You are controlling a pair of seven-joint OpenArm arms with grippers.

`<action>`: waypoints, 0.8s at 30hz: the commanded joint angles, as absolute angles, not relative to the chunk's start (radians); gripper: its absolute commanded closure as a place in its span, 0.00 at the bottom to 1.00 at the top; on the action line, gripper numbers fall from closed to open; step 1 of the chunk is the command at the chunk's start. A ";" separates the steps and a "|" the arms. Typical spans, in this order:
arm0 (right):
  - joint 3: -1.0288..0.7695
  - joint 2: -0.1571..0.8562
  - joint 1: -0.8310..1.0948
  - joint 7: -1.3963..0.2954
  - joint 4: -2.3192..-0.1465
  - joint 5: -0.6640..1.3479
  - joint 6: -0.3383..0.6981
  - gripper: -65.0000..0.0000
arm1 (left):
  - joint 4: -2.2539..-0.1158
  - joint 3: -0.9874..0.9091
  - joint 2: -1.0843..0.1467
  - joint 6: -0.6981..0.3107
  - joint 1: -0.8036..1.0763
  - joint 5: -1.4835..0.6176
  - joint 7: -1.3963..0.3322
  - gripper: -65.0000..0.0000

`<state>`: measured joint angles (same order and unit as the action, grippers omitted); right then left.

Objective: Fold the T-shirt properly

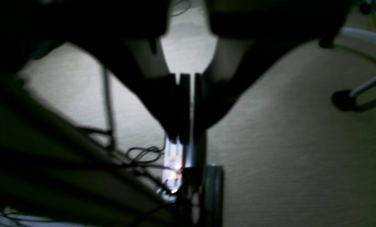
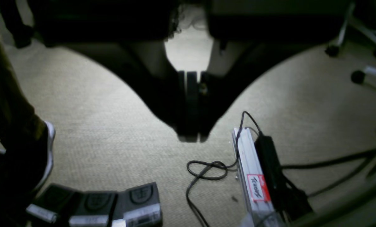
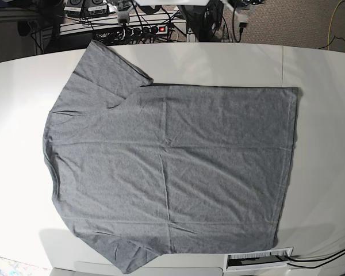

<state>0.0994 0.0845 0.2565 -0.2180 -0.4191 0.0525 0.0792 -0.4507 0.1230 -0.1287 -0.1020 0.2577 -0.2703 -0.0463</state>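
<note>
We see the T-shirt [image 3: 167,167] spread flat & unfolded on the white table [image 3: 328,115], collar end at base view's left, hem at right, both sleeves out, a few creases across the body. No fold made yet, so we judge the task at its start: everything's left to do.

Left gripper just shows at the top edge of base view. Wrist cams look down at carpet [image 2: 106,126], cables & a pedal unit [image 2: 121,205], not the table. Left gripper [image 1: 188,107] has its jaws nearly together w/ only a thin slit, holding nothing. Right gripper [image 2: 192,107] looks the same: jaws closed up, empty.
</note>
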 commanded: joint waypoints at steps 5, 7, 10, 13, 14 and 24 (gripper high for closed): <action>0.099 0.137 0.291 -0.222 -0.424 0.052 0.102 1.00 | -0.463 0.122 -0.173 -0.109 0.302 -0.266 -0.028 1.00; 0.099 0.157 0.305 -0.226 -0.426 0.052 0.126 1.00 | -0.485 0.122 -0.186 -0.109 0.326 -0.266 -0.028 1.00; 0.099 0.188 0.325 -0.235 -0.426 0.052 0.161 1.00 | -0.536 0.122 -0.210 -0.116 0.372 -0.266 -0.028 1.00; 0.099 0.221 0.363 -0.243 -0.464 0.052 0.200 1.00 | -0.605 0.122 -0.245 -0.137 0.430 -0.281 -0.029 1.00; 0.099 0.233 0.383 -0.251 -0.493 0.052 0.218 1.00 | -0.630 0.122 -0.258 -0.140 0.452 -0.298 -0.029 1.00; 0.099 0.360 0.658 -0.286 -0.905 0.051 0.243 1.00 | -0.911 0.122 -0.378 -0.213 0.659 -0.344 -0.029 1.00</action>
